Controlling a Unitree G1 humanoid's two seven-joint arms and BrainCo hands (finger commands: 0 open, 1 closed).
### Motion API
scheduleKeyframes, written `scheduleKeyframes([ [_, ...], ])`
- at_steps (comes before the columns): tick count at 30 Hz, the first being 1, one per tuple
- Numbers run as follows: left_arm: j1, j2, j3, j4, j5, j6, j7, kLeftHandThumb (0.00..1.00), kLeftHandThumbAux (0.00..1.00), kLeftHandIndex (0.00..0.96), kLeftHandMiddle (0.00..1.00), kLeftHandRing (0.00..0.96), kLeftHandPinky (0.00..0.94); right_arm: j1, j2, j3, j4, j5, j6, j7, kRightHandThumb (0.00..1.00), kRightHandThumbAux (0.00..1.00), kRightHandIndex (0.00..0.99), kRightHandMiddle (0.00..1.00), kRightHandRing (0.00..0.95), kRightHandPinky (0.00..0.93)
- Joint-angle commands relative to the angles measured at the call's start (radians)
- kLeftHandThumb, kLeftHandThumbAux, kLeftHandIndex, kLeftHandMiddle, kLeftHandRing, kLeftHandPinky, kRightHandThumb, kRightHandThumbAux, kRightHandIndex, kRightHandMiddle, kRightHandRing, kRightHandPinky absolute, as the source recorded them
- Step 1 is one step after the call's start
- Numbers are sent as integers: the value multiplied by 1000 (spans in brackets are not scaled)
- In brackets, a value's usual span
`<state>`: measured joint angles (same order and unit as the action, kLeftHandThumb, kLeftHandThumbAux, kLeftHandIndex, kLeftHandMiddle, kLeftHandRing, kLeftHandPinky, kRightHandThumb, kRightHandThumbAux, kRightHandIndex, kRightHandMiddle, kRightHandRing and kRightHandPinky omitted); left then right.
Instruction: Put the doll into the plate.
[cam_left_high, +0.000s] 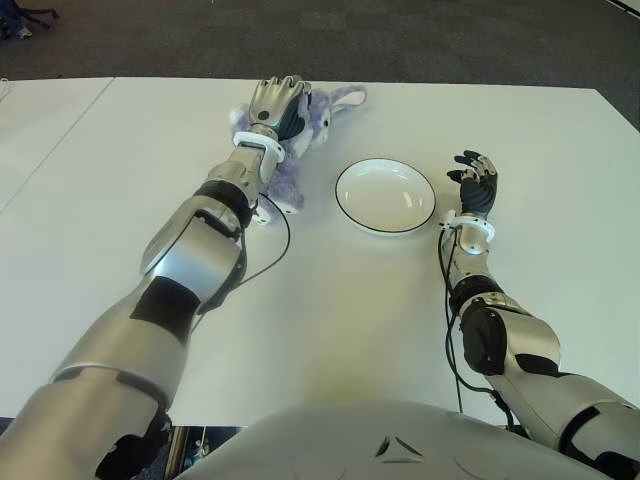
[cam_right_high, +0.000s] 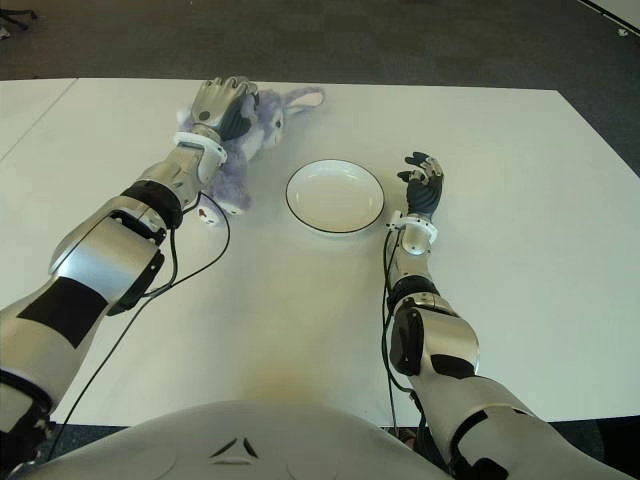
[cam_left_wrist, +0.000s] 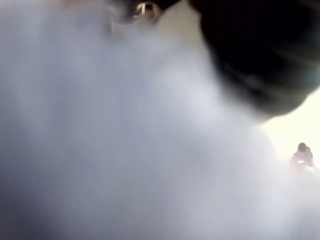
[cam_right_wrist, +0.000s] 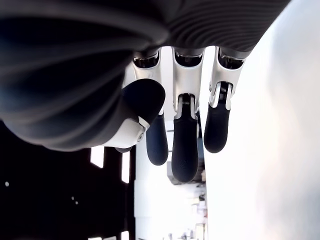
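A pale purple plush doll (cam_left_high: 315, 120) with long ears lies near the table's far edge, left of the white plate (cam_left_high: 385, 196). My left hand (cam_left_high: 278, 103) sits on top of the doll with its fingers curled down over the fur. The left wrist view is filled with the doll's fur (cam_left_wrist: 125, 150) pressed close to the camera. The plate is round, dark-rimmed and holds nothing. My right hand (cam_left_high: 477, 185) shows just to the right of the plate, fingers (cam_right_wrist: 185, 150) loosely extended and holding nothing.
The white table (cam_left_high: 330, 320) stretches wide around both things. A black cable (cam_left_high: 280, 245) loops from my left forearm over the table below the doll. A second white tabletop (cam_left_high: 40, 130) adjoins on the left. Dark carpet lies beyond the far edge.
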<state>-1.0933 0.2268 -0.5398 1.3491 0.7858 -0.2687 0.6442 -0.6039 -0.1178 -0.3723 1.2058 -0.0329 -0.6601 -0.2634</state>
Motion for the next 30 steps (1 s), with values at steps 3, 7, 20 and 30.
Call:
scheduleKeyframes([
  [3,-116,6,-43,-49,47,-51,90,729,700,440,827,819,824,242,144,-4,141,21,58,-10,1000,706,291,363,510,353],
  [7,-132,11,-52,-60,54,-81,120,729,700,440,828,822,834,242,143,0,142,16,61,-15,1000,699,290,367,464,403],
  [20,-183,17,-92,-89,106,-137,216,732,698,440,828,825,841,235,144,8,144,6,78,-45,1000,699,307,364,460,402],
  [30,-195,26,-102,-119,116,-169,239,735,697,441,830,827,843,233,145,9,145,4,78,-43,1000,699,315,350,459,401],
])
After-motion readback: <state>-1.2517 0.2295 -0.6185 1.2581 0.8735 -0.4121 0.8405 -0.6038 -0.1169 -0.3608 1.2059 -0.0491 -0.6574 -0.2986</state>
